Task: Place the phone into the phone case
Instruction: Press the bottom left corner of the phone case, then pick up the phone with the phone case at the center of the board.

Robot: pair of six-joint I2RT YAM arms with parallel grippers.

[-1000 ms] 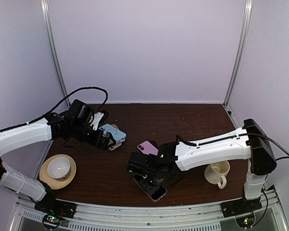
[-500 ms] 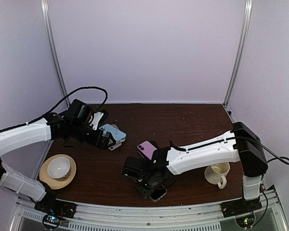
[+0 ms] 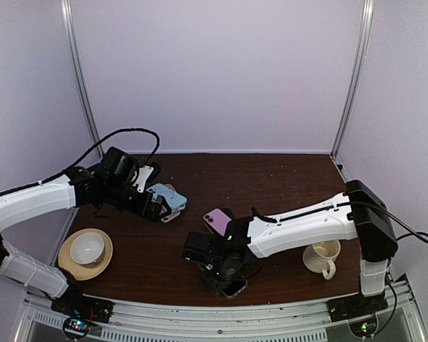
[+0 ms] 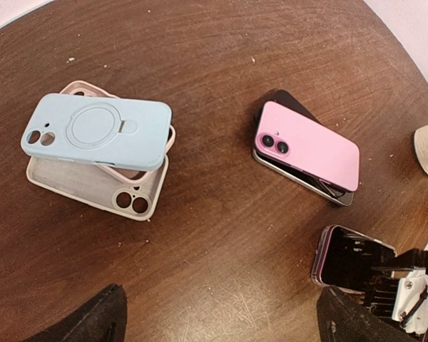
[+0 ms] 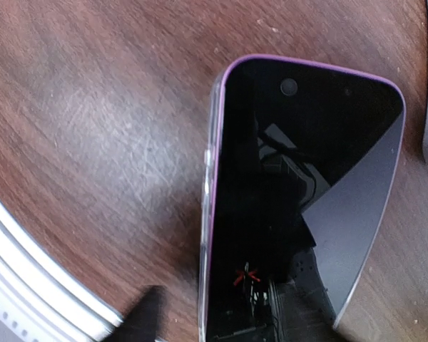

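Currently seeing phone (image 5: 299, 199) flat on table (image 3: 271, 178), screen up, purple rim, close to the near edge, directly under right gripper (image 3: 227, 274). That pincer is apart, not clamped: seeing two dark fingers, one just beside the phone's left rail, no visible grip. Left gripper (image 4: 221, 320) spread wide, holding nothing, hovering by the case stack. Expect a stiff, fairly dense slab with slick, breakable glass. No purchase from above while flat, so pinch across the long side rails near mid-length, or tip up off one edge first. Watch for sliding on the wood toward the near edge. Blue case (image 4: 96, 132) resting back-up on two pale cases (image 4: 78, 185), interior hidden. Lowest one seemingly open side up, no phone inside. Probably soft and flexy, so pin down while pressing in. Also noting pink phone (image 4: 310, 146) stacked on dark phone (image 4: 285, 100), well apart from the cases. Cup (image 3: 85, 248) on saucer (image 3: 68, 265) left, mug (image 3: 323, 256) right, contents unreadable.
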